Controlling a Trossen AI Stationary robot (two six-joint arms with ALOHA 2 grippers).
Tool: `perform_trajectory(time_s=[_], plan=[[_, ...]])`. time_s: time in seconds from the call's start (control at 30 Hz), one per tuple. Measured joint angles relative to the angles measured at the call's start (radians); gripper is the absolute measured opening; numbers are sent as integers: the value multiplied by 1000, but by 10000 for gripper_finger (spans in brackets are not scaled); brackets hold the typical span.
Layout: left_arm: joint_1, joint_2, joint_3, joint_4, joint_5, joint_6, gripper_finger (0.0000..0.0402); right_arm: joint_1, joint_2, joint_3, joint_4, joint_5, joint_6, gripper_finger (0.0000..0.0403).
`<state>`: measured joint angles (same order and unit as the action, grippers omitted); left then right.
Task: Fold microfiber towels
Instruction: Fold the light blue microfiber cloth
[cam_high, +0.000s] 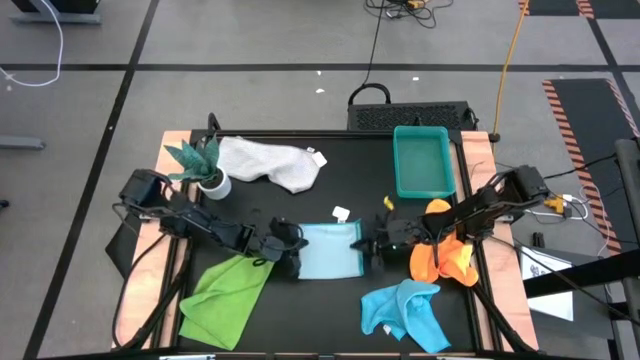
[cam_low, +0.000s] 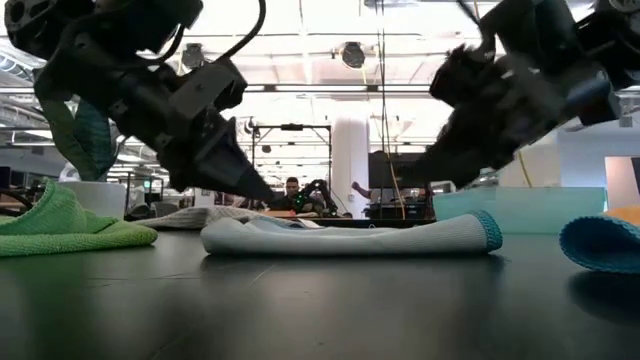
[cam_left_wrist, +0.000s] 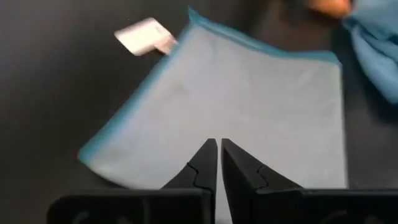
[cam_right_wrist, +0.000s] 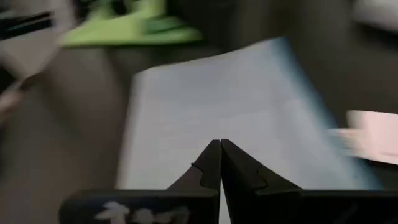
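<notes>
Grippers flank pale blue towel (cam_high: 328, 251), not touching.

On my overhead feed I see the black counter (cam_high: 340, 170) carrying a teal plastic tray (cam_high: 423, 162) near its far right corner, and a small green plant in a white pot (cam_high: 205, 170) near the far left corner. Beyond the far edge, a black cable (cam_high: 374, 40) and an orange cable (cam_high: 513, 45) trail over the grey floor (cam_high: 250, 40). From counter level I can make out a person (cam_low: 291, 194) seated far back in the room under bright ceiling lights.
</notes>
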<state>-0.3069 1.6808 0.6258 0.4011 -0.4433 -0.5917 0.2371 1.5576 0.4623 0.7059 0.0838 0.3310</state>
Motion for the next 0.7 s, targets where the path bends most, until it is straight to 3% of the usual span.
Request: perform_trajectory(time_s=[0.13,0.3,0.47,0.7], plan=[[50,22,0,-37,-61,3,26,40,72,58,-4,-122,-27,0],[87,61,2,-64,-51,-24,26,78,192,88,-8,-241,-29,0],[81,58,0,-128,-53,-57,26,102,221,85,-13,-267,-35,0],[37,-9,0,-35,-55,-18,26,121,106,84,12,-244,-75,0]])
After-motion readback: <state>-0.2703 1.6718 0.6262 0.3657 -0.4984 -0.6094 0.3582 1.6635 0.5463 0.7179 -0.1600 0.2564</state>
